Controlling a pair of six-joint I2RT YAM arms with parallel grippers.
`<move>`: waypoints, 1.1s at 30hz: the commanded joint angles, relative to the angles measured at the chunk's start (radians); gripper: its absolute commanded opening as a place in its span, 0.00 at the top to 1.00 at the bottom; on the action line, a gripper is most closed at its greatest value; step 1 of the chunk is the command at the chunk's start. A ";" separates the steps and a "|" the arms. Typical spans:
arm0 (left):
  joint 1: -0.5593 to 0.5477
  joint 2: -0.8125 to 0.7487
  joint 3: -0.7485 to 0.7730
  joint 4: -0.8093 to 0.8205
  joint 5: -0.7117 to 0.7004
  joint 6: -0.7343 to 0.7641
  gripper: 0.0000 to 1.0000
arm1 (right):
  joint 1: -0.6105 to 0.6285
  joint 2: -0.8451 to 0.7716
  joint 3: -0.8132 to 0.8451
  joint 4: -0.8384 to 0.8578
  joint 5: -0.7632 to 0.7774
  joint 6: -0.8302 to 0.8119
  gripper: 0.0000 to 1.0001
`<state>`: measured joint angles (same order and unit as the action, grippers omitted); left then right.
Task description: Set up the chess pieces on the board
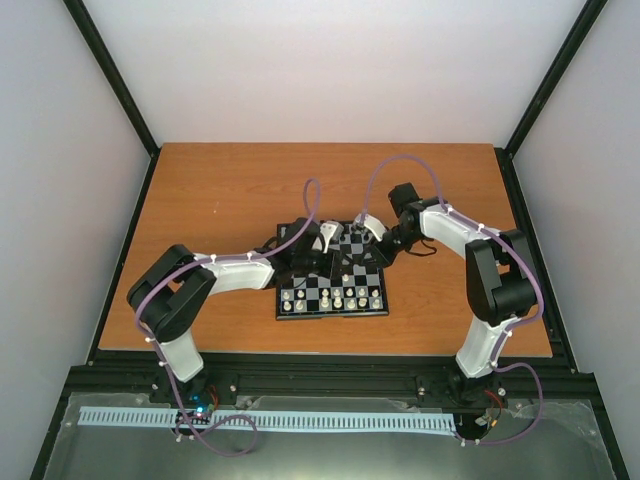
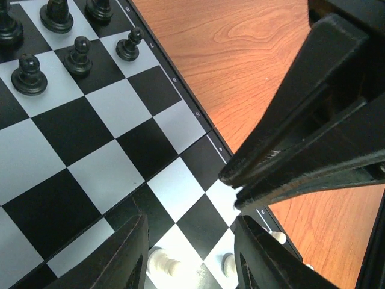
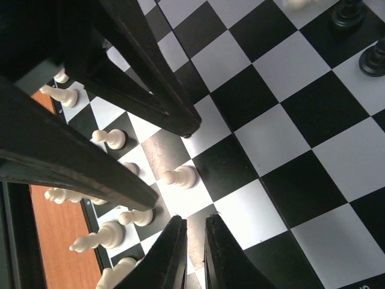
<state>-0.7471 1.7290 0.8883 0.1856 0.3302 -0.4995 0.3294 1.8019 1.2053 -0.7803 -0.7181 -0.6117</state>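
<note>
Likely grabbing white pawn point(image 3: 180, 176), upright on board point(image 2: 72, 129) below left gripper point(image 2: 191, 227): part open, empty. Right gripper point(image 3: 196, 220) pinched closed, empty, crowding close; back it off, then descend straight, close gently

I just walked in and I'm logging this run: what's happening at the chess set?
Two robot arms are setting up the board. Both reach over its middle. The left fingers hang open above a white pawn, holding nothing; the right fingers are shut and look empty. White pieces stand along the near rows, black pieces at the far end.
</note>
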 commanded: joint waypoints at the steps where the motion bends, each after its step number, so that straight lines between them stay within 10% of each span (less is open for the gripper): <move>1: 0.005 0.020 0.011 0.077 0.007 -0.033 0.58 | -0.006 0.013 0.015 -0.019 -0.042 -0.002 0.89; 12: 0.039 -0.236 0.053 -0.220 -0.260 0.087 0.54 | -0.019 -0.060 0.014 -0.030 -0.030 -0.006 0.86; 33: 0.046 0.087 0.270 -0.406 -0.437 0.061 0.78 | -0.020 -0.617 -0.150 -0.072 0.082 0.141 0.75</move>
<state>-0.7067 1.7794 1.0893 -0.2138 -0.0696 -0.4255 0.3145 1.2881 1.1221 -0.8413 -0.6220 -0.5346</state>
